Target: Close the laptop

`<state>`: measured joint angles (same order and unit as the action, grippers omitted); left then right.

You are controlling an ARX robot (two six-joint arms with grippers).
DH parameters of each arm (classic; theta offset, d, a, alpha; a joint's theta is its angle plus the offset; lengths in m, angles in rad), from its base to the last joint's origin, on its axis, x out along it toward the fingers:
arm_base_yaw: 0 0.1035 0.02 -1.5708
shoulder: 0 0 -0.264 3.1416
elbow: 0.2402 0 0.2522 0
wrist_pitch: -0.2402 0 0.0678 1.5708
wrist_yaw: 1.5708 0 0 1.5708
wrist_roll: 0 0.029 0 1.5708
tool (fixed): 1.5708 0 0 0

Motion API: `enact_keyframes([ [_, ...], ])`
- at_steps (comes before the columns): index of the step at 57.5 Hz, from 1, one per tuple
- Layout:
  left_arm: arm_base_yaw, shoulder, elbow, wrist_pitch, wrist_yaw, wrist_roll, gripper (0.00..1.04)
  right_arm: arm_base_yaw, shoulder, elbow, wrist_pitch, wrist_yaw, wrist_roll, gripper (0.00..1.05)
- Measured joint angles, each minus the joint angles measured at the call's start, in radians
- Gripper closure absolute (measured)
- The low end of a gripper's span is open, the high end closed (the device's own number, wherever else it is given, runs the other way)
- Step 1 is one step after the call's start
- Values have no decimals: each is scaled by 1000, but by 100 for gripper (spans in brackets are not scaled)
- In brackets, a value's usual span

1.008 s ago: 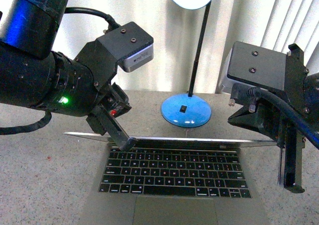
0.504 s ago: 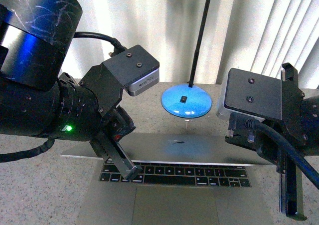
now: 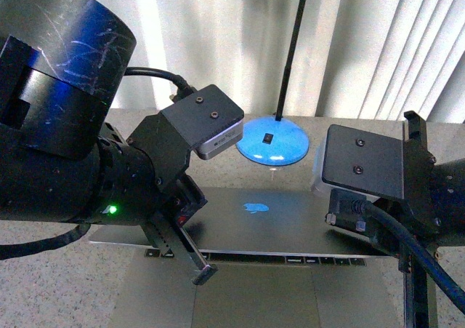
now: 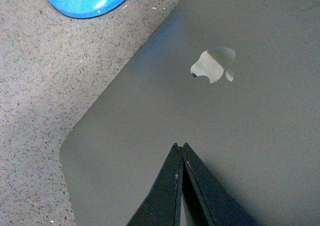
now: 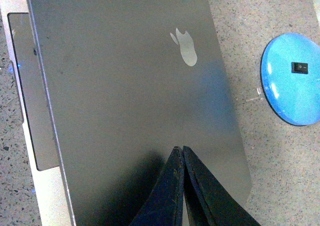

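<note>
laptop: silver-grey laptop [image 3: 290, 226] lies flat on the worktop [image 3: 51, 292], just on the robot's side of the blue lamp base [image 3: 275, 140], close to it but not touching.
lid: lid [image 4: 150, 110] is swung far down, outer face up, screen hidden; the apple logo [image 3: 255, 208] catches blue from the lamp base.
gap: not shut yet; a thin strip of keys [image 3: 290, 258] shows under the lid's free edge, and the palm rest [image 3: 276, 299] lies bare on the side away from the lamp base.
progress: judged mostly done, most of the swing is covered.
left to do: last bit of travel until the lid lies flat on the deck and the key strip is gone, then lift both arms off.
left end effector: left end effector [image 4: 181, 148] has its fingers pressed together, nothing between them; the tip is over the lid's outer face, farther from the lamp base than the logo. Contact looks likely, cannot confirm.
right end effector: right end effector [image 5: 181, 151] also has its fingers together, clamped on nothing; the tip sits over the lid well in from its free edge, nearer the hinge edge on the lamp base's side.
arm pose: both arms reach in from the robot's side toward the lamp base, wrists angled down, fingers pointing at the lid like pushers, one toward each end of it.
risk: judged low; uneven push could skew the lid.
</note>
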<state>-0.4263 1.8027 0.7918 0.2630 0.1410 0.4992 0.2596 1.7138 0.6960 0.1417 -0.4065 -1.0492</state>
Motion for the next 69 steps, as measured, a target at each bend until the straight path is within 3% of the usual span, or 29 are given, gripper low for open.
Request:
enact_keyframes([
  [48, -40, 92, -56, 97, 19, -32, 101, -11, 126, -56, 117, -21, -15, 102],
  [69, -47, 220, -116, 238, 38, -80, 101, -15, 275, -123, 291, -33, 8, 102],
])
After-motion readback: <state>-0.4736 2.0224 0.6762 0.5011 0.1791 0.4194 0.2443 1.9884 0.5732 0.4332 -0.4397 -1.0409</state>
